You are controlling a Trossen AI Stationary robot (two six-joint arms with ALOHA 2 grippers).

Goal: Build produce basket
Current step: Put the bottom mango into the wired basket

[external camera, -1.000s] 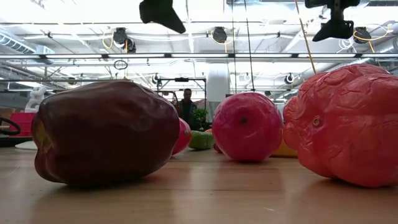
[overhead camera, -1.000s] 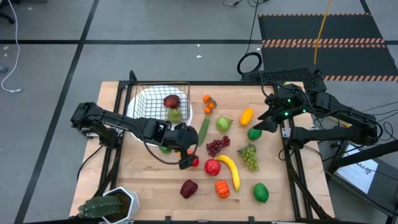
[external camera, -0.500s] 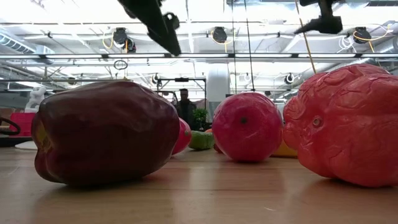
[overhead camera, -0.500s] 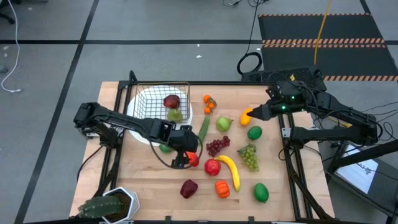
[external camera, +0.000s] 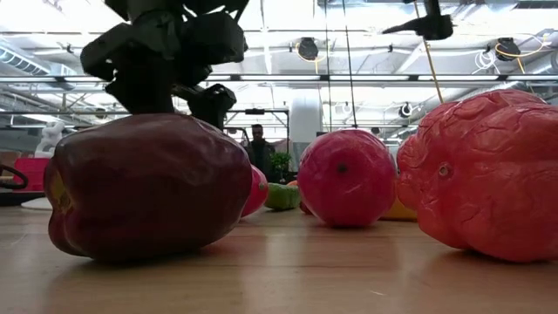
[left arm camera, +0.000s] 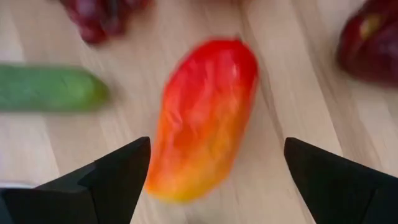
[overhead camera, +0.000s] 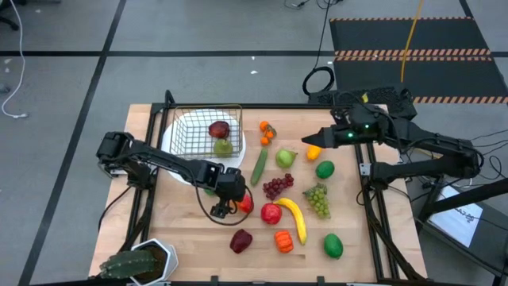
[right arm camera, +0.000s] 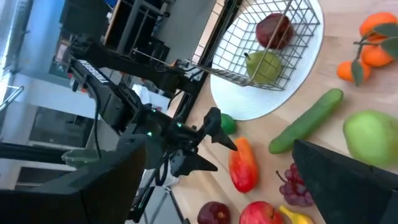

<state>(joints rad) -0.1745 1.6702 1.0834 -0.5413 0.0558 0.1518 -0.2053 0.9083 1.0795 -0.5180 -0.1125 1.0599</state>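
Observation:
The wire basket (overhead camera: 193, 127) stands on a round white plate (overhead camera: 169, 137) at the far left and holds a red apple (overhead camera: 219, 129) and a green pear (overhead camera: 223, 146). A red-orange mango (left arm camera: 202, 118) lies on the table's wood. My left gripper (left arm camera: 217, 186) is low over the mango, open and pointing steeply down, one finger on either side of it. In the high view the left gripper (overhead camera: 232, 199) is beside the mango (overhead camera: 245, 204). My right gripper (overhead camera: 306, 141) hangs open, high above the table's far right.
Loose produce around the mango: cucumber (overhead camera: 259, 163), purple grapes (overhead camera: 276, 187), red apple (overhead camera: 271, 213), banana (overhead camera: 294, 216), dark red pepper (overhead camera: 240, 240), orange pepper (overhead camera: 283, 240), a lime (overhead camera: 210, 189) beside the left gripper. A potted plant (overhead camera: 139, 262) stands at the near left corner.
My left gripper has come down toward the mango and rolled about its own axis; it now straddles the fruit. My right gripper has moved toward the table's left, staying high, and has turned. No produce has moved.

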